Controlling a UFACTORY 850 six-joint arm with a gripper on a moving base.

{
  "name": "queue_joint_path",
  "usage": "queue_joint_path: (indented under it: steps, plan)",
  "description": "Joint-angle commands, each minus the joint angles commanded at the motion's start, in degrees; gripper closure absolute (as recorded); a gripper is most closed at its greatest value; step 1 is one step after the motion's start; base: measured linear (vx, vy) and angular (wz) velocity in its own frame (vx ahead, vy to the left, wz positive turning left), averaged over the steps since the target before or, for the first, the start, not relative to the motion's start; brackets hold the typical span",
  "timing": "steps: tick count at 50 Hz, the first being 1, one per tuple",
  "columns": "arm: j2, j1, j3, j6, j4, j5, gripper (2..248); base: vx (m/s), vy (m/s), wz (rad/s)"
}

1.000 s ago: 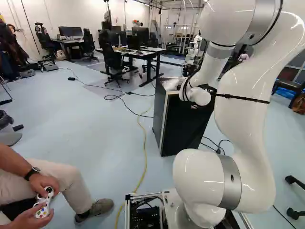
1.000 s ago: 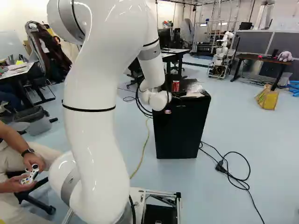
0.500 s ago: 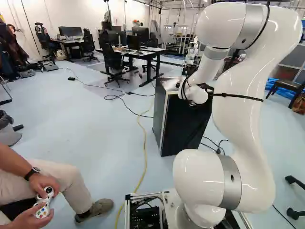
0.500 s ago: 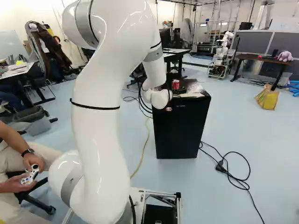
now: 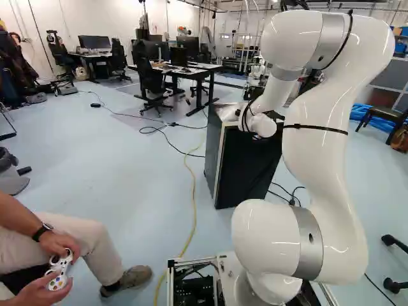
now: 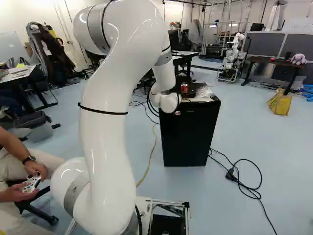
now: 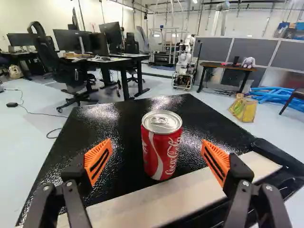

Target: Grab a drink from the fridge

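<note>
In the right base view, the black gripper [image 6: 189,94] shows only in part past the white wrist, at the top of the black fridge [image 6: 190,134]. A red drink can [image 6: 184,88] stands upright there. In the wrist view my gripper [image 7: 156,160] is open, its orange pads wide apart on either side of the can [image 7: 162,147]. The can is slightly ahead of the fingertips, and neither pad touches it. It rests on the fridge's glossy black top [image 7: 114,118], behind the pale front strip. In the left base view the arm hides the can.
Black cables [image 6: 244,183] lie on the floor beside the fridge, and a yellow cable [image 5: 193,210] runs along its other side. Desks [image 5: 207,71] and office chairs stand beyond, with another robot [image 7: 184,64] farther back. A seated person holds a controller [image 5: 58,271] beside the base.
The arm's upper bend has lowered, shifting left in the left base view and right in the right base view. The wrist has moved slightly the same ways. The base and fridge have stayed put.
</note>
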Motion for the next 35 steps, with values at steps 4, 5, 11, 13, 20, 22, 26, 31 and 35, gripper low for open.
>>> queue_joint_path:
  steps: [4, 5, 11, 13, 20, 22, 26, 31, 35]
  plan:
    - [0.00, 0.00, 0.00, 1.89, 0.00, 0.00, 3, 0.000, 0.000, 0.000]
    - [0.00, 0.00, 0.00, 2.16, 0.00, 0.00, 3, 0.000, 0.000, 0.000]
    - [0.00, 0.00, 0.00, 2.98, 0.00, 0.00, 3, 0.000, 0.000, 0.000]
    - [0.00, 0.00, 0.00, 3.09, 0.00, 0.00, 3, 0.000, 0.000, 0.000]
    - [0.00, 0.00, 0.00, 3.23, 0.00, 0.00, 6, 0.000, 0.000, 0.000]
    - [0.00, 0.00, 0.00, 3.23, 0.00, 0.00, 6, 0.000, 0.000, 0.000]
    - [0.00, 0.00, 0.00, 3.23, 0.00, 0.00, 41, 0.000, 0.000, 0.000]
    - [0.00, 0.00, 0.00, 3.23, 0.00, 0.00, 78, 0.000, 0.000, 0.000]
    - [0.00, 0.00, 0.00, 3.23, 0.00, 0.00, 116, 0.000, 0.000, 0.000]
